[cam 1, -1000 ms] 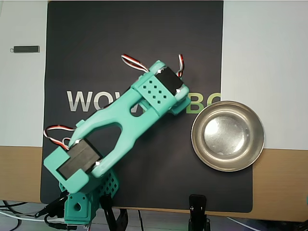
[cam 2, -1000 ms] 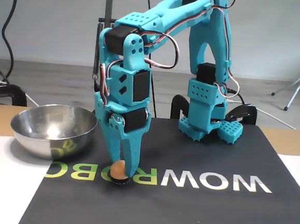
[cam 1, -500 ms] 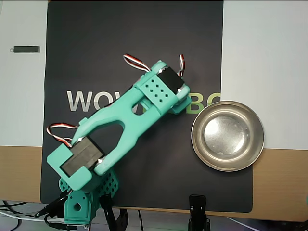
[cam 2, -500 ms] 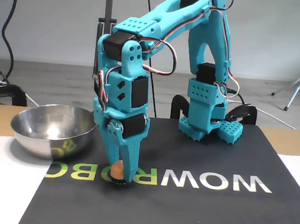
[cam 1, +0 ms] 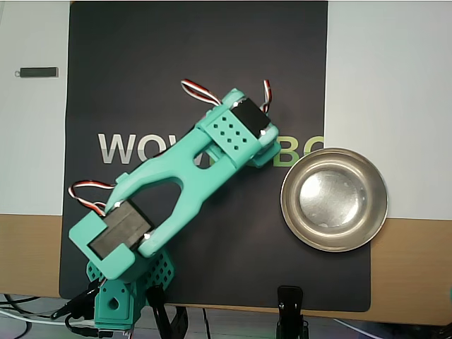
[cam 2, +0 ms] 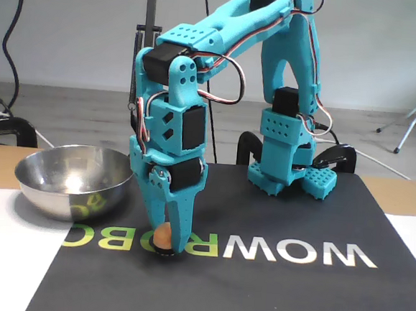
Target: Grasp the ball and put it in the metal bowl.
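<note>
The small peach-orange ball point(cam 2: 161, 234) sits low over the black mat, on the green letters, between my gripper's fingers. My turquoise gripper point(cam 2: 163, 243) points straight down and is shut on the ball, one finger on each side. A small dark base shows right under the ball. The metal bowl point(cam 2: 60, 200) stands to the left of the gripper in the fixed view, about one bowl width away, and holds nothing. In the overhead view the metal bowl point(cam 1: 367, 224) lies to the right of the arm's wrist point(cam 1: 236, 133), which hides both ball and fingers.
The black mat point(cam 1: 141, 63) with printed letters covers the table's middle. The arm's base point(cam 2: 289, 173) stands at the mat's far edge in the fixed view. A small dark bar point(cam 1: 39, 71) lies on the white sheet at the overhead view's left. Black clamps point(cam 1: 291, 304) hold the table edge.
From a second ago, the wrist dropped slightly, with the fingers settling around the ball. Nothing has moved in the last half second.
</note>
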Robot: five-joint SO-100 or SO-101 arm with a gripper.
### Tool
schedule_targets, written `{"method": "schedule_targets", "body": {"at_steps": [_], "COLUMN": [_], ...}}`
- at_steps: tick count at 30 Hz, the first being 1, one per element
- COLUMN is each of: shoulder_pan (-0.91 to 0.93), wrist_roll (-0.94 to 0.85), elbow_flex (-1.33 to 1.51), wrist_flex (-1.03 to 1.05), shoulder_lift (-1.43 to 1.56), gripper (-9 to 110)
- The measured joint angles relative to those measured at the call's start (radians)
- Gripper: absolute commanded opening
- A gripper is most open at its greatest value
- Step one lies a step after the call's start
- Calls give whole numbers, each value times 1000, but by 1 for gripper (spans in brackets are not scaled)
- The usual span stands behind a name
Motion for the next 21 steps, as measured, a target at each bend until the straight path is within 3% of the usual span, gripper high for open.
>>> {"method": "schedule_targets", "body": {"at_steps": [4, 21], "shoulder_pan": [0, 2], "wrist_roll": [0, 0], "elbow_flex": [0, -6], "wrist_flex": [0, 0], "shoulder_lift": [0, 0], "gripper": [24, 23]}}
